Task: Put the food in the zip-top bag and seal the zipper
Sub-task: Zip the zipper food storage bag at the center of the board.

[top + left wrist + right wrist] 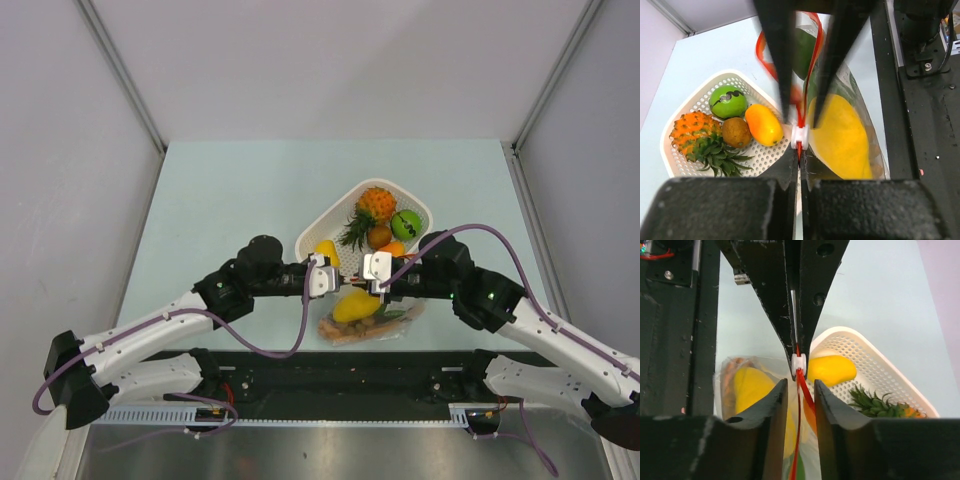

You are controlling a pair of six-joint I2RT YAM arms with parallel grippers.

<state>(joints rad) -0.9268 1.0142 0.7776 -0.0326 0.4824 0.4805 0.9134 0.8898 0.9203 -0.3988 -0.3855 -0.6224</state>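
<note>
Right up against the lens in the left wrist view: left gripper, blurry and black, fingers clamped flat on the zipper just below its little white slider.

Starting from the left then: white perforated basket, with a spiky orange piece at its left end and a leafy green top beside it. Next along inside the basket, a green piece with dark marks, a brown round one, and a yellow-orange oval by the basket's near rim.

Just past that rim, outside the basket, the zip-top bag, clear and floppy, mouth end up between the two grippers. Inside it a big yellow piece, plus something dark green mostly hidden behind a black finger, so no telling the shape. From overhead, a brown berry cluster poking out under the yellow, on the side away from the basket, half covered.

Right gripper over on the bag side of the basket, fingers parted a little either side of the red strip, not seen squeezing it. Rest of the bag's mouth lost behind the fingers, and the lower bag edge cut off in both wrist views.
</note>
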